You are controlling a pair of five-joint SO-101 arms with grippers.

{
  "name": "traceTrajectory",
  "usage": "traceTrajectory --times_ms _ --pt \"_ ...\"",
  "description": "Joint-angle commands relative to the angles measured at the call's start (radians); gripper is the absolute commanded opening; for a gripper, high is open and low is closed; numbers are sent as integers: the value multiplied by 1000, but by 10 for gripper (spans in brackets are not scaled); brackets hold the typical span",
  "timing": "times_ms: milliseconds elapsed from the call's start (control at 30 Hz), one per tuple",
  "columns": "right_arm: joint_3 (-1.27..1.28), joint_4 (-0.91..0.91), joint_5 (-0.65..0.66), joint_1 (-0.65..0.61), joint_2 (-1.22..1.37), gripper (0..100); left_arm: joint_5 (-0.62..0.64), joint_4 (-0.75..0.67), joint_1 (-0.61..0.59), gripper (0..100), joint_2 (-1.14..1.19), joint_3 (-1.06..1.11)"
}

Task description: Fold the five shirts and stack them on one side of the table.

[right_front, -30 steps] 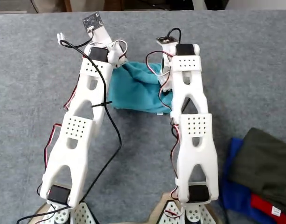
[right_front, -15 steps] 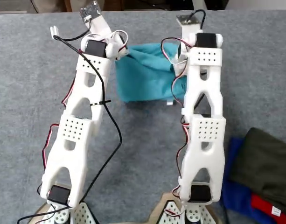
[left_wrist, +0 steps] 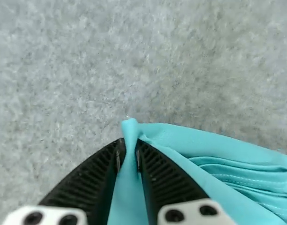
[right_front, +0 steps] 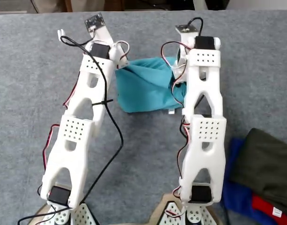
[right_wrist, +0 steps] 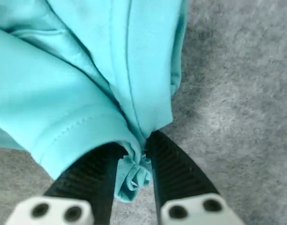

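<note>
Left gripper [left_wrist: 128, 146] and right gripper [right_wrist: 135, 151] each pinch a corner of the teal shirt [right_front: 145, 89], bunched near the table's [right_front: 31, 93] far edge. I judge both must travel level and together, so the fold lands square.

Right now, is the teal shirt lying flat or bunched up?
Bunched up: the teal shirt is rumpled and creased, pinched by the left gripper and the right gripper.
</note>
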Motion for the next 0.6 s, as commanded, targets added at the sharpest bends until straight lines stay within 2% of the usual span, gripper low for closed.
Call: traceTrajectory --times_ms 0,200,300,433,567 --pt "59 15 -3 13 -191 5 3 80 15 18 -58 -150" --pt "340 14 2 18 -510 5 8 172 89 18 -185 -215" --pt "481 14 20 62 -711 5 9 176 132 18 -269 -196" --pt "690 15 44 180 -987 5 9 173 226 18 -390 -169" --pt "871 15 106 375 -1228 5 8 167 362 18 -473 -155"
